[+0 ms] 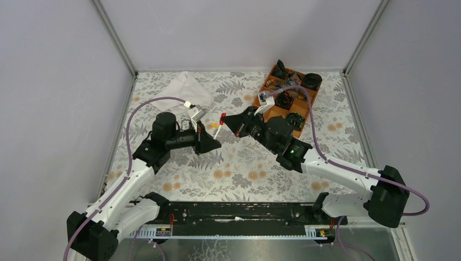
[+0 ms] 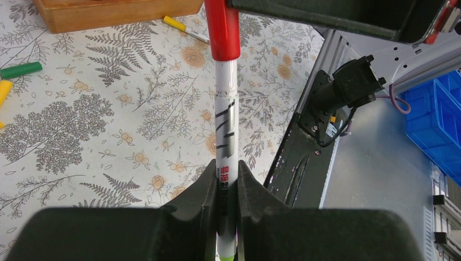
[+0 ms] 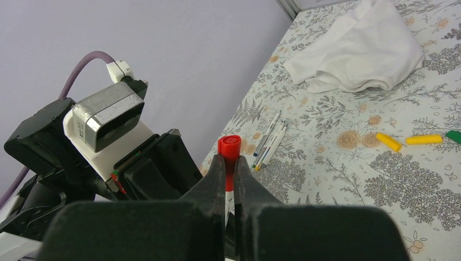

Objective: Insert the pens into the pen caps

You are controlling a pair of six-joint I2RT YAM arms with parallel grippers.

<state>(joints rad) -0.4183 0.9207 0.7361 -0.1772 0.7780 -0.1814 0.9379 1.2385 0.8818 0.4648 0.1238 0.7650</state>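
While the left end effector (image 2: 227,182) is pressed tight on the white barrel of a pen (image 2: 225,125), the right end effector (image 3: 230,166) pinches the red cap (image 3: 229,145) at the pen's far end. Both are held up over the bench (image 1: 244,168), between the two arms. The pen's long axis runs straight from the left jaws to the right jaws, cap end pointing away from the left wrist and into the right grip. Cap looks already over the tip; can't tell if it's fully seated. Judgement: the next move is a push along that same axis, arms toward each other — any sideways offset would skew the pen. A yellow cap (image 3: 389,141), a green cap (image 3: 454,136) and spare pens (image 3: 270,140) lie on the bench, near the white cloth (image 3: 359,49).
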